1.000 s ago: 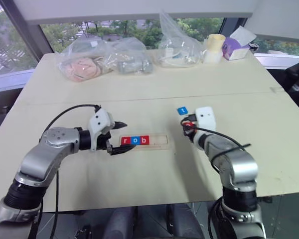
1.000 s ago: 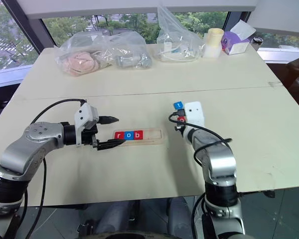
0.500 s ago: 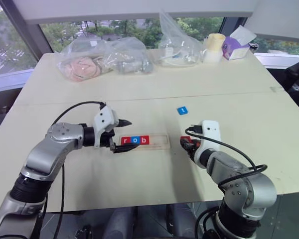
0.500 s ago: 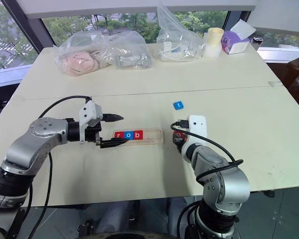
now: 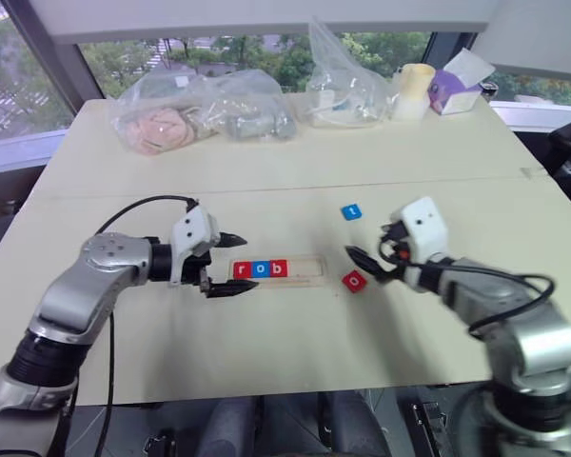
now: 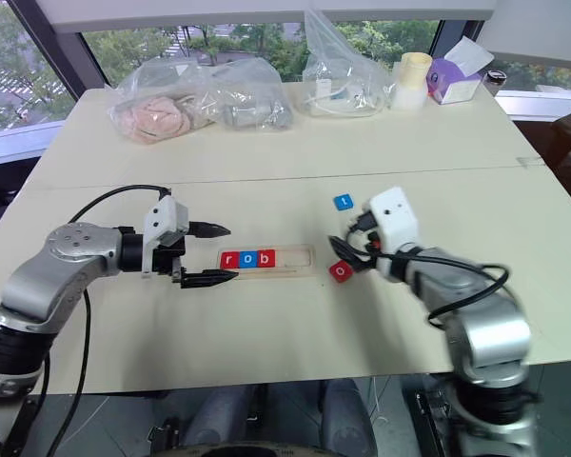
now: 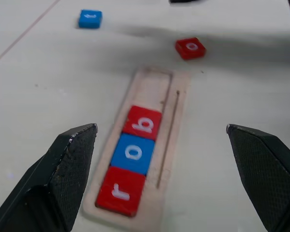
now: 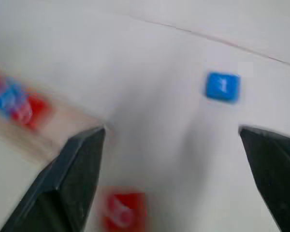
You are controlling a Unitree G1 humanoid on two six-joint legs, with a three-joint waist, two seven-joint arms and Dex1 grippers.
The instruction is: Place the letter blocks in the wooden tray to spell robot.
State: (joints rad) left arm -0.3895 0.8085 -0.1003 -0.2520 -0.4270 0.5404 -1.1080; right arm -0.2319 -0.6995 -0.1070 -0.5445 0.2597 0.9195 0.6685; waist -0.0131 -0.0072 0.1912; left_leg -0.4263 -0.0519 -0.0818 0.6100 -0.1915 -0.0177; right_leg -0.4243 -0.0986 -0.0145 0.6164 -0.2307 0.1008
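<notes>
On the pale table (image 5: 266, 352), the wooden tray (image 5: 305, 271) held three letter blocks at its left end, a red r (image 5: 241, 270), a blue o (image 5: 259, 269) and a red b (image 5: 278, 268), leaving its right part bare. A red o block (image 5: 354, 280) lay just off the tray's right end, and a blue t block (image 5: 351, 212) sat farther back. The left gripper (image 5: 230, 263) stood wide apart at the tray's left end, holding nothing. The right gripper (image 8: 174, 140) was spread wide and empty, near the red o block.

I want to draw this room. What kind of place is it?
Probably an office or lab room high up in a building. A big pale table stands by wide windows looking down on trees, with plastic bags and a tissue box on it.
</notes>
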